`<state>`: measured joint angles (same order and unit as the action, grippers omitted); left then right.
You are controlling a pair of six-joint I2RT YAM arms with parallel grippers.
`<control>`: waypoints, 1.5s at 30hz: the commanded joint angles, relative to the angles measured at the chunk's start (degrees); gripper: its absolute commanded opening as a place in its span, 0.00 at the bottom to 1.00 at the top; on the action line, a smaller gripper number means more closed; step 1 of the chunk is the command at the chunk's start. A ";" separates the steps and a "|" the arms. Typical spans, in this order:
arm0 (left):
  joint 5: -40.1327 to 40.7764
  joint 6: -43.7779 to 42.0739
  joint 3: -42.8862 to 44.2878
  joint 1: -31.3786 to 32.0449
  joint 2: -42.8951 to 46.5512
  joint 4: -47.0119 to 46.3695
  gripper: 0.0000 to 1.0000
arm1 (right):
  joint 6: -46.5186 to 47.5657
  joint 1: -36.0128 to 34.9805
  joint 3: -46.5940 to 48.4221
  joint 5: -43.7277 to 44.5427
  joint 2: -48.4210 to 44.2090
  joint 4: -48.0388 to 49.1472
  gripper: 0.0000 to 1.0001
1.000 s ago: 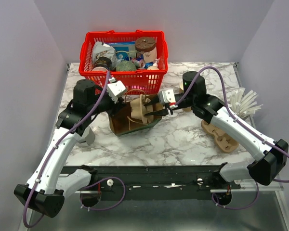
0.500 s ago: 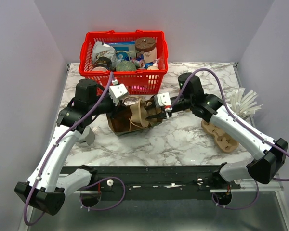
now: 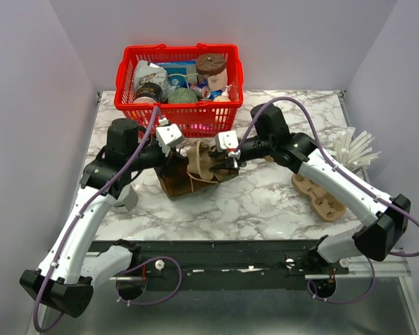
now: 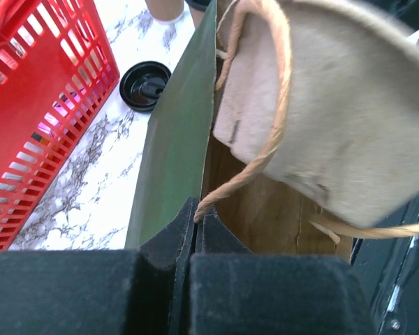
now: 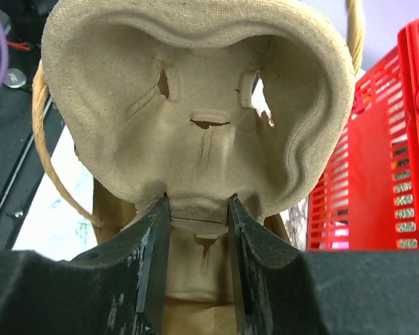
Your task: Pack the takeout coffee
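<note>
Left gripper (image 4: 197, 218) is clamping tight on the paper bag (image 4: 173, 139) rim; it should be holding the mouth wide. Right gripper (image 5: 197, 209), jaws part-open, is pinching the pulp carrier (image 5: 195, 105) and should be feeding it in squarely. The coffee cup (image 4: 169, 8) is sitting beyond the bag, not yet packed.

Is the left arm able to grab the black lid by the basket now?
Probably not: the left pincer is shut on the paper bag's edge. The black lid lies uncovered nearby, but needs a free pincer.
</note>
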<state>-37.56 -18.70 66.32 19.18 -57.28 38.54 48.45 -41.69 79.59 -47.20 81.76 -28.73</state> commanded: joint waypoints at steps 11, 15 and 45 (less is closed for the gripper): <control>0.39 5.60 -1.99 -0.28 4.28 -4.44 0.00 | 16.14 -3.47 -0.23 8.26 -3.80 -8.26 0.01; -1.02 7.45 -1.81 -0.20 3.49 -5.23 0.00 | 20.89 -5.85 0.12 11.51 -3.10 -10.64 0.00; -0.93 12.01 -4.98 -0.11 5.33 -7.17 0.00 | 10.00 -17.28 21.92 44.12 15.53 -30.68 0.01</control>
<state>-37.95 -9.10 62.35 19.14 -53.52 32.77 59.96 -58.24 98.83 -11.29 94.00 -52.77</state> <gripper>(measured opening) 0.014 0.424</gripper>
